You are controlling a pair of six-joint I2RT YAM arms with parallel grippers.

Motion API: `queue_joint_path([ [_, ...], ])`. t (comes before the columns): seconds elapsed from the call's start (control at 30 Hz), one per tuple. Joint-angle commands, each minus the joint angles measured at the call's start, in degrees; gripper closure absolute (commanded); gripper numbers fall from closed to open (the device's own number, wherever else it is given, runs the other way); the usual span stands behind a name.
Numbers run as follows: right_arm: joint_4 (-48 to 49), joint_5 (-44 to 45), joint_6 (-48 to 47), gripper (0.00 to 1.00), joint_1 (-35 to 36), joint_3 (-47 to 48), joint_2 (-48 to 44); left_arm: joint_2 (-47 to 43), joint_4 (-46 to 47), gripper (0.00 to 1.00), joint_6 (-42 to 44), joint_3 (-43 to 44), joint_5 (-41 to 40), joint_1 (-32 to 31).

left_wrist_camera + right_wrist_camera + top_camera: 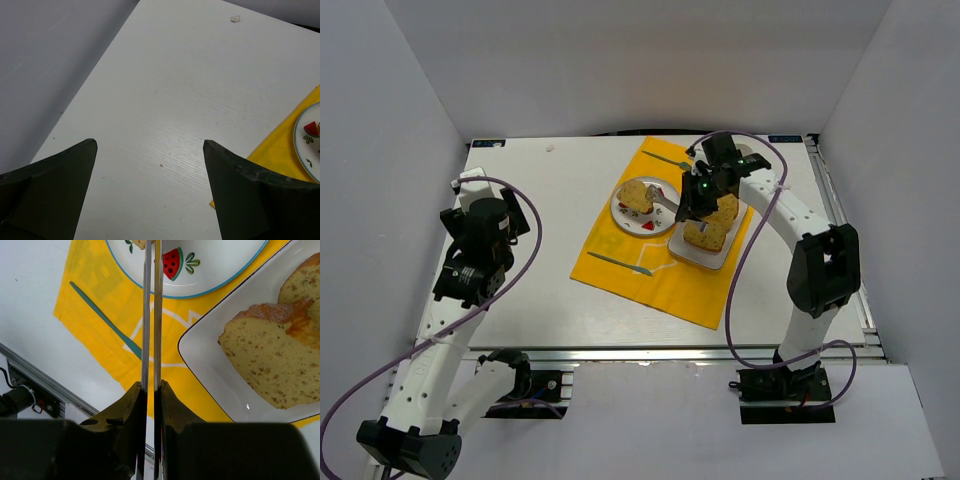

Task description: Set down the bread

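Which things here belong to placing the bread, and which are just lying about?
Job: bread, tongs, right gripper, round plate, rectangular dish with two more slices.
Lying about: yellow placemat, near teal utensil, far teal utensil, left gripper.

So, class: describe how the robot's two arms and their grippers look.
The left arm and right arm have white links, black joint housings and a looping purple cable. Green lights glow on the right wrist. The left gripper and right gripper have dark wedge-shaped fingers.
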Motion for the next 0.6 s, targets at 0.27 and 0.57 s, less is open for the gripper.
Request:
queue_joint_path([
  [0.27, 4.75, 0.0, -1.46, 0.93, 0.07, -5.15, -1.81, 0.49, -0.29, 0.02, 0.35, 1.94, -2.19, -0.16],
  [0.57, 4.66, 1.49, -0.14, 0.62, -0.01, -4.62, -4.18, 0.49, -0.37, 0.02, 0.7, 1.76, -0.87, -0.16],
])
